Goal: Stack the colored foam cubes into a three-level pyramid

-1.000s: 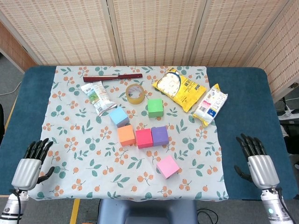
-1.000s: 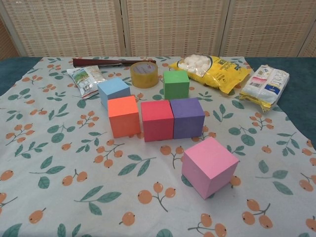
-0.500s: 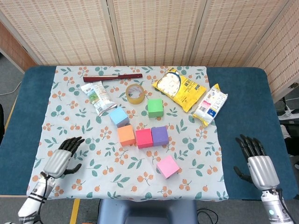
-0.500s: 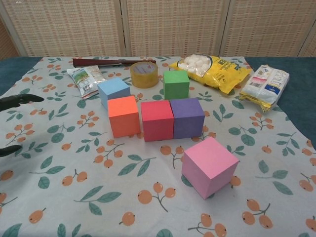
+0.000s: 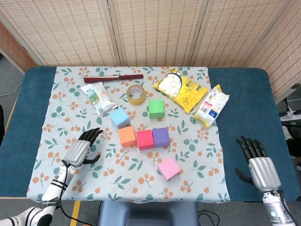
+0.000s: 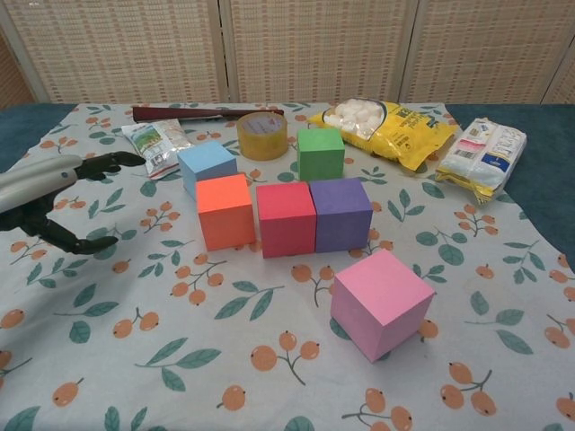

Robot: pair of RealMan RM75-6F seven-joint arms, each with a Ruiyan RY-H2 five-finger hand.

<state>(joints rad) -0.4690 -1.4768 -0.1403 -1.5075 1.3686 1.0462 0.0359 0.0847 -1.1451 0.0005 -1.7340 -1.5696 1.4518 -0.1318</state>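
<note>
Left hand (image 5: 81, 149) moves from the table's near-left edge inward over the floral cloth (image 5: 94, 174), toward the orange foam cube (image 5: 127, 136), fingers spread.

packet printing too small, blurred — no legible text

Empty robot hand (image 6: 56, 199) beside orange cube (image 6: 225, 211)

Orange cube (image 5: 127, 136), red cube (image 5: 145, 139), purple cube (image 5: 161, 136) on leaf-and-berry-patterned cloth (image 5: 197, 155)
</note>
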